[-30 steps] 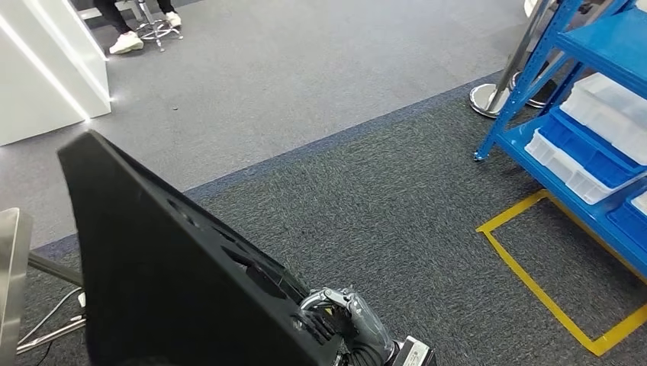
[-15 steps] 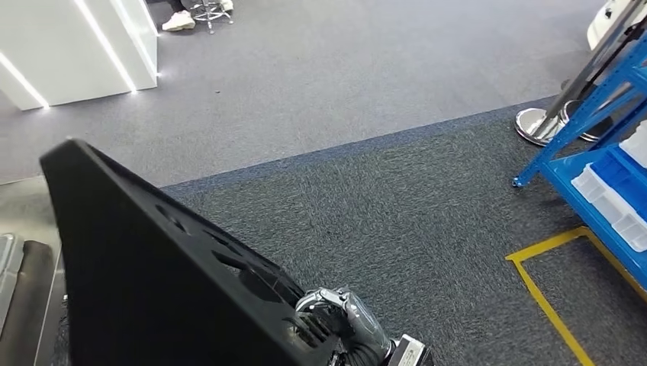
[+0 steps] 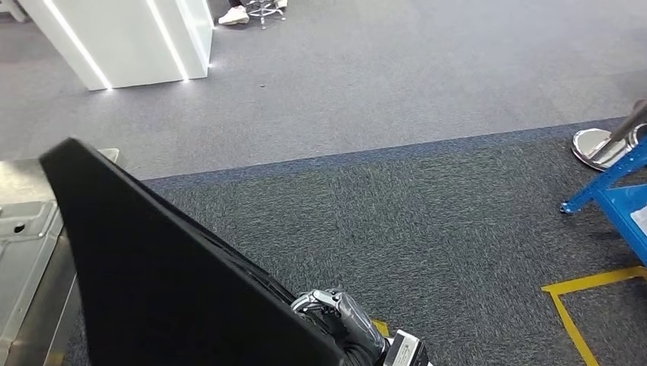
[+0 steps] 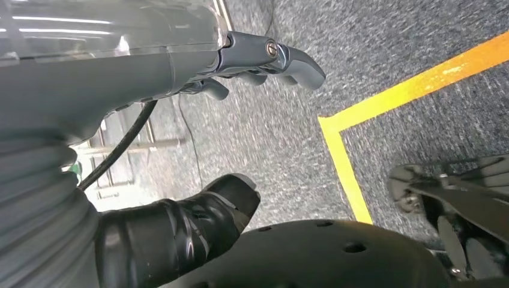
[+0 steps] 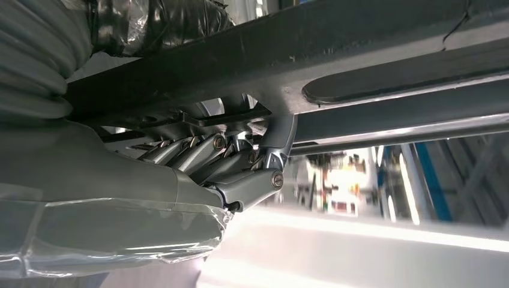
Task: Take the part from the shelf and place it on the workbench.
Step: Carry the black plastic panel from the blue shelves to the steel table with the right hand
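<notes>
The part is a large flat black panel, held tilted up in front of me and covering the lower left of the head view. My right hand grips its lower right edge. In the right wrist view the right hand's fingers curl around the edge of the black part. The left hand hangs over the carpet, fingers stretched out and thumb apart, holding nothing. The metal workbench lies at the left edge, partly hidden behind the panel.
A corner of the blue shelf and a chrome stanchion base stand at the right edge. Yellow floor tape marks the carpet below them. A white counter stands at the back left, with a person's shoes beyond it.
The camera has turned left: the blue shelf has slid almost out at the right and the metal workbench has come in at the left. The right hand still holds the panel.
</notes>
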`<action>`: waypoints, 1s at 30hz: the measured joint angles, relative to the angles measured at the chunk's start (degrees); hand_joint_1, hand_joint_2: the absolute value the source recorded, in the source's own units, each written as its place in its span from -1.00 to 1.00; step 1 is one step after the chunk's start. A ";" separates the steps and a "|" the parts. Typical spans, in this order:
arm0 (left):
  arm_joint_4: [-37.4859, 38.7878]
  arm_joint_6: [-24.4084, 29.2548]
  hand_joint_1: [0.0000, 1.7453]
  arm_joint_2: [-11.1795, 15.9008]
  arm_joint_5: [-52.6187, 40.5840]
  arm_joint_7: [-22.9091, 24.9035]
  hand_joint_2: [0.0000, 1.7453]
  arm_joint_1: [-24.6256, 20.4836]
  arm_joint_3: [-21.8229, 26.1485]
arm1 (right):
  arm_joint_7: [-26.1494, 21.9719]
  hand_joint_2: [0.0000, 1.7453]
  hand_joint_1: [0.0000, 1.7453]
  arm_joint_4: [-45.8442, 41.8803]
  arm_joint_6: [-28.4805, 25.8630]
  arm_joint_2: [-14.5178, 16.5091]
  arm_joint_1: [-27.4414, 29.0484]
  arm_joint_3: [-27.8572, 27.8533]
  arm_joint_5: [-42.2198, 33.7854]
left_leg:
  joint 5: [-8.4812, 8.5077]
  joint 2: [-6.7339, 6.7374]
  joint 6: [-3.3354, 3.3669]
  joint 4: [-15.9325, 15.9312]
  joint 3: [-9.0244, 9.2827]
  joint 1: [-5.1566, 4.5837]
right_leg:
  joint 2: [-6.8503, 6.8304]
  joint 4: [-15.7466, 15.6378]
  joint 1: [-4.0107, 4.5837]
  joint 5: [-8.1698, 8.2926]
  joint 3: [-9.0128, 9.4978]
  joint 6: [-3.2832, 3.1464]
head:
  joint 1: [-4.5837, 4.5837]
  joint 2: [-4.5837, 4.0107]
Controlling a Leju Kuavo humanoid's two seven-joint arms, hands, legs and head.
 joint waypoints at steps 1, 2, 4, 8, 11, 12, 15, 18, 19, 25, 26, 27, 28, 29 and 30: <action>0.00 0.06 -1.00 -0.01 -0.02 -0.02 1.00 0.00 0.15 | -0.14 1.00 1.00 0.23 0.11 0.00 -0.03 0.15 -0.11 | -1.42 1.87 -0.18 4.09 -2.07 -0.05 | -1.40 -0.08 0.18 -0.14 0.19 -0.31 | -0.07 0.00; 0.00 0.09 -1.00 -0.03 -0.05 -0.04 1.00 0.01 0.18 | -0.34 1.00 1.00 0.42 0.14 -0.01 -0.01 0.21 -0.15 | -1.86 2.55 -0.22 6.54 -3.43 -0.02 | -2.63 -0.06 0.35 -0.32 0.30 -0.45 | -0.07 0.00; 0.00 0.05 -1.00 -0.03 -0.20 -0.07 1.00 0.14 0.20 | -0.97 1.00 1.00 0.63 0.15 -0.02 0.00 0.23 -0.01 | 1.36 3.56 0.30 1.90 -1.09 -0.18 | -4.17 -0.07 0.54 -0.66 0.68 -0.42 | -0.07 0.00; 0.00 -0.21 -1.00 0.05 -0.71 -0.14 1.00 -0.04 0.20 | -2.03 1.00 1.00 0.93 0.55 -0.06 0.05 0.23 0.37 | 3.78 6.74 1.88 -7.63 3.79 -1.37 | -6.14 -0.46 0.84 -1.10 1.38 0.30 | -0.07 0.00; 0.00 -0.34 -1.00 0.11 -1.25 -0.15 1.00 0.08 0.14 | -2.16 1.00 1.00 1.03 0.86 -0.05 0.08 0.21 0.67 | 4.31 5.05 2.55 -8.77 4.17 -1.02 | -6.18 -0.49 0.91 -1.58 1.85 1.20 | -0.02 0.00; 0.00 -0.38 -1.00 0.12 -1.37 -0.14 1.00 0.10 0.11 | -2.19 1.00 1.00 1.02 0.87 -0.06 0.10 0.21 0.78 | 4.57 4.53 2.83 -9.33 4.52 -0.81 | -4.95 0.62 0.89 -2.41 1.51 1.41 | -0.01 0.00; 0.00 -0.39 -1.00 0.15 -1.92 -0.16 1.00 -0.05 0.00 | -2.27 1.00 1.00 1.02 0.36 -0.15 0.80 0.14 1.16 | 4.86 2.81 3.36 -9.86 4.93 -0.67 | -1.10 10.15 0.75 -7.08 -3.14 1.63 | 0.00 0.00; 0.00 -0.39 -1.00 0.16 -2.70 -0.21 1.00 -0.14 -0.30 | -2.28 1.00 1.00 0.93 -0.48 -0.39 2.12 -0.03 1.44 | 4.68 0.40 3.26 -9.45 4.96 -0.62 | -0.52 13.76 0.54 -6.25 -5.87 1.88 | 0.01 0.00; 0.00 -0.40 -1.00 0.16 -2.85 -0.21 1.00 -0.13 -0.42 | -2.29 1.00 1.00 0.85 -0.66 -0.44 2.39 -0.05 1.48 | 4.52 -0.40 3.09 -9.14 4.98 -0.55 | -0.22 10.75 0.35 -3.95 -4.77 1.96 | 0.01 0.00; 0.00 -0.39 -1.00 0.18 -3.11 -0.21 1.00 -0.04 -1.13 | -2.37 1.00 1.00 0.22 -0.97 -0.57 3.19 -0.14 1.71 | 3.84 -3.42 1.44 -7.59 3.85 -0.44 | 1.87 0.71 0.17 0.47 -0.86 1.13 | -0.01 0.00; 0.00 -0.39 -1.00 0.20 -3.12 -0.21 1.00 0.05 -1.22 | -2.37 1.00 1.00 0.16 -0.97 -0.57 3.20 -0.15 1.74 | 3.65 -2.91 1.19 -7.31 3.71 -0.41 | 1.40 0.56 0.17 0.56 -0.71 0.76 | -0.02 0.00; 0.00 -0.40 -1.00 0.21 -3.14 -0.21 1.00 0.06 -1.28 | -2.37 1.00 1.00 0.07 -0.98 -0.56 3.21 -0.15 1.79 | 2.93 -1.78 0.94 -6.20 3.21 -0.43 | 0.80 0.38 0.12 0.65 -0.54 0.38 | -0.08 0.00; 0.00 -0.40 -1.00 0.22 -3.17 -0.21 1.00 0.00 -1.34 | -2.39 1.00 1.00 -0.05 -1.01 -0.56 3.27 -0.16 1.86 | 1.63 -0.37 0.71 -4.02 2.25 -0.46 | 0.13 0.20 0.07 0.69 -0.38 0.07 | -0.12 0.00; 0.00 -0.40 -1.00 0.22 -3.27 -0.21 1.00 -0.09 -1.39 | -2.40 1.00 1.00 -0.16 -1.07 -0.56 3.37 -0.18 1.99 | -0.12 1.16 0.52 -0.77 0.73 -0.46 | -0.57 0.14 0.16 0.66 -0.32 -0.13 | -0.17 0.00; 0.00 -0.41 -1.00 0.21 -3.40 -0.21 1.00 -0.20 -1.45 | -2.41 1.00 1.00 -0.24 -1.18 -0.56 3.54 -0.21 2.14 | -1.93 2.03 0.34 3.02 -1.16 -0.37 | -1.33 0.14 0.26 0.60 -0.31 -0.30 | -0.22 0.00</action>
